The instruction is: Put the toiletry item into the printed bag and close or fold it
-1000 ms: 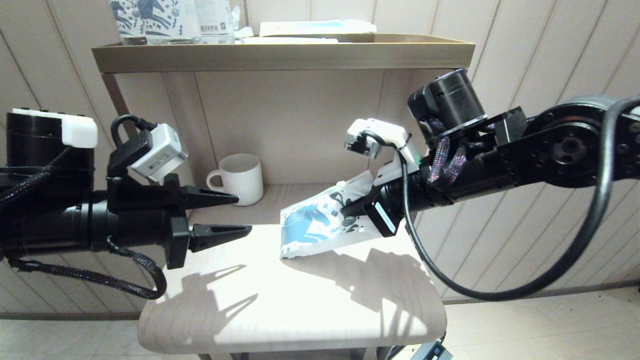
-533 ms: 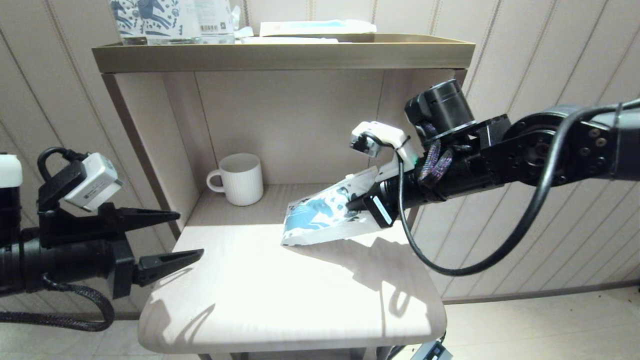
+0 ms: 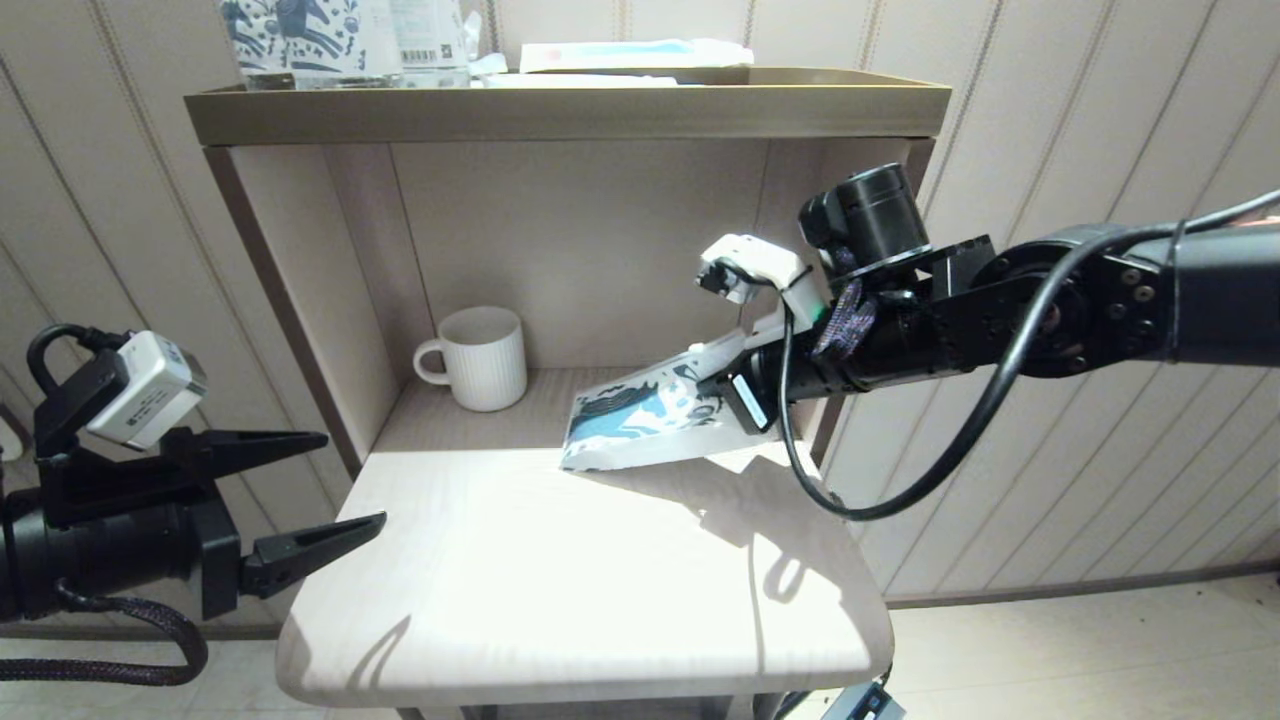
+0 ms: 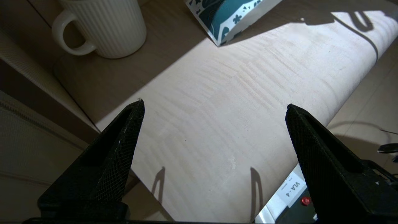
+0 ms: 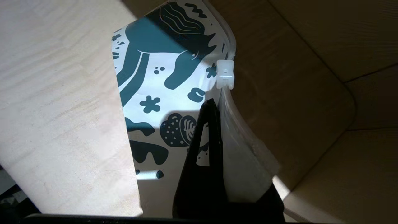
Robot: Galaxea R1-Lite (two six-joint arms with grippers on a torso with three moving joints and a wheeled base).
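Note:
The printed bag (image 3: 640, 425), white with a dark blue horse, slopes from my right gripper (image 3: 715, 395) down to the tabletop, where its far corner rests. That gripper is shut on the bag's edge near the zip. In the right wrist view one black finger (image 5: 206, 140) lies over the bag (image 5: 161, 93), a little short of the white slider tab (image 5: 224, 74); the other finger is hidden behind the plastic. My left gripper (image 3: 352, 480) stands open and empty off the table's left edge. The left wrist view shows the left gripper (image 4: 214, 105) wide apart over bare wood. The toiletry item is not in view.
A ribbed white mug (image 3: 480, 357) stands at the back left of the niche, also in the left wrist view (image 4: 105, 28). The niche's side wall (image 3: 300, 300) rises by my left gripper. On the upper shelf (image 3: 560, 105) stand horse-printed packs (image 3: 300, 35) and a flat packet (image 3: 635, 55).
My left arm has pulled back left and down, off the table, still open. My right gripper has carried the bag a little toward the niche and tipped it flatter.

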